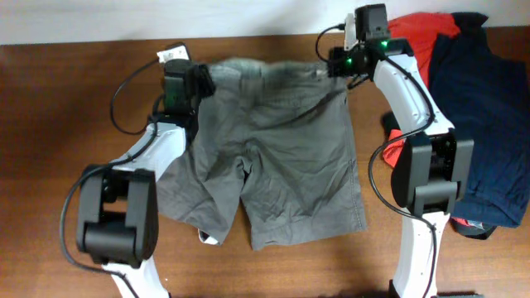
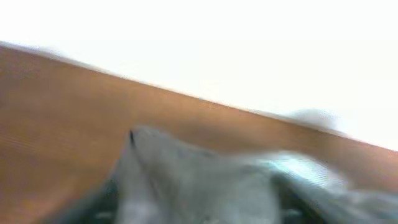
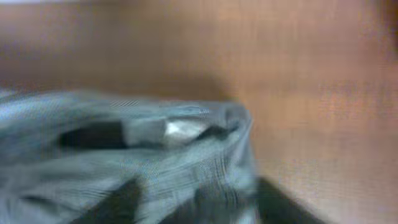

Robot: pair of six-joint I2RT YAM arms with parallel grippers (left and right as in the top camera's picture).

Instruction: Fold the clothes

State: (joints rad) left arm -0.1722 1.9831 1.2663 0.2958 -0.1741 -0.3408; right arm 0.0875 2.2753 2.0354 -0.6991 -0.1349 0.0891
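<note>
The grey-khaki shorts (image 1: pixel 281 157) lie spread on the brown table, waistband at the far side and both legs toward the front. My left gripper (image 1: pixel 201 80) sits at the waistband's left corner and is opening. My right gripper (image 1: pixel 334 64) sits at the waistband's right corner and is opening. In the blurred left wrist view, grey fabric (image 2: pixel 199 180) fills the space between the fingers (image 2: pixel 199 213). In the blurred right wrist view, bunched fabric (image 3: pixel 155 168) lies between the fingers (image 3: pixel 199 208).
A red printed T-shirt (image 1: pixel 422 37) and a dark navy garment (image 1: pixel 489 124) lie at the right, beside and behind the right arm. Bare brown table (image 1: pixel 50 124) shows at the left. A pale bit of lining (image 1: pixel 207 237) pokes out under the left leg.
</note>
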